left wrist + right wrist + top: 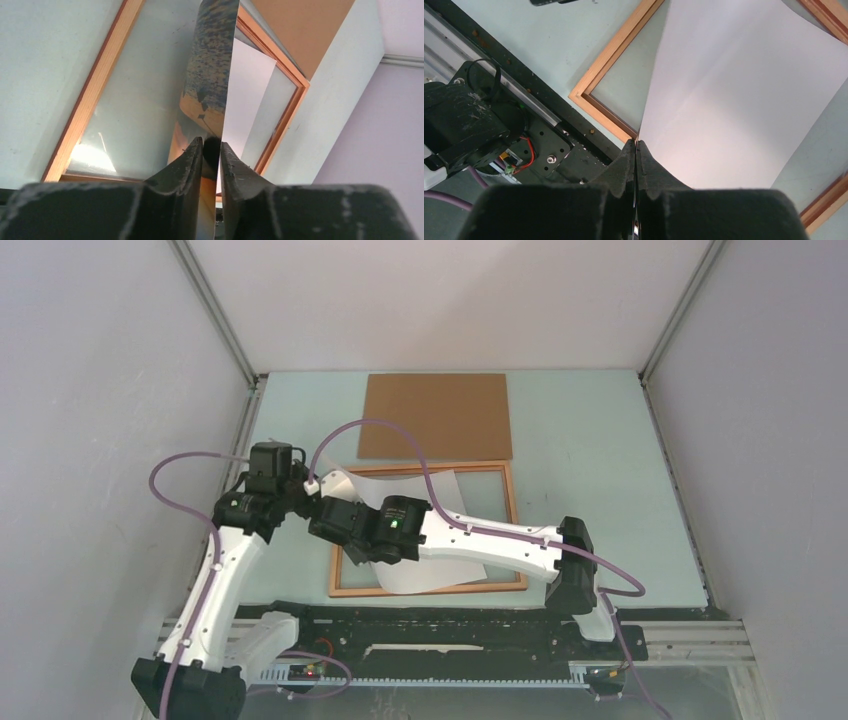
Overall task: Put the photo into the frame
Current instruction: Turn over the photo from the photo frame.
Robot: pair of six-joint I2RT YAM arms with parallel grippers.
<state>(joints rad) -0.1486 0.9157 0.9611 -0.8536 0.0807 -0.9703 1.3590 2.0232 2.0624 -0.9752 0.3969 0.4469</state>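
Note:
The frame [430, 587] lies flat in the middle of the table, with an orange wooden rim and a clear pane. The photo [440, 510] lies across it white back up, its left side lifted. My right gripper [350, 558] is shut on the photo's near-left corner [734, 90], above the frame's near rim [609, 50]. My left gripper [315, 485] is partway along the photo's left edge. In the left wrist view its jaws [212, 145] stand slightly apart, with the photo's edge [212, 60] between them, print side to the left. The frame [95, 90] is below.
A plain brown backing board [437, 415] lies flat just beyond the frame and also shows in the left wrist view [300, 30]. The black base rail [450, 625] runs along the near edge, close to the frame. Grey walls enclose the table on three sides.

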